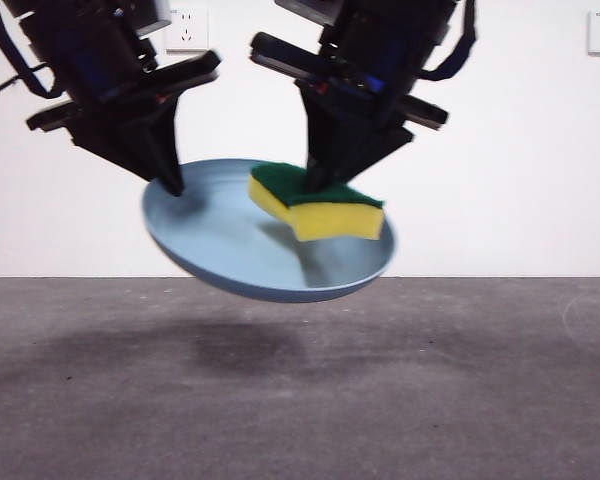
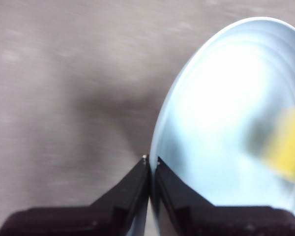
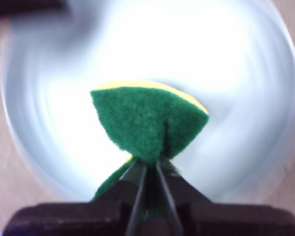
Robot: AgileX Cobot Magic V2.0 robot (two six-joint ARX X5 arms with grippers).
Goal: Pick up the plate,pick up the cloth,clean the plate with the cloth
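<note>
Now, left gripper [image 2: 151, 160] fingers clamped on the tilted light blue round plastic plate's [image 1: 230, 250] rim at centre frame, the right gripper [image 3: 148, 164], pinching the yellow green-topped sponge block [image 1: 315, 205], should press flat and sweep steadily.

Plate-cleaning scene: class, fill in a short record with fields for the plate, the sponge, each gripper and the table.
plate: light blue plate, lifted clear of the table and tilted
sponge: yellow sponge with green top, over the plate's inside
left gripper: left gripper shut on the plate's rim
right gripper: right gripper shut on the sponge, pinching its green layer
table: grey table, with the plate's shadow below it
wall: white wall with sockets
</note>
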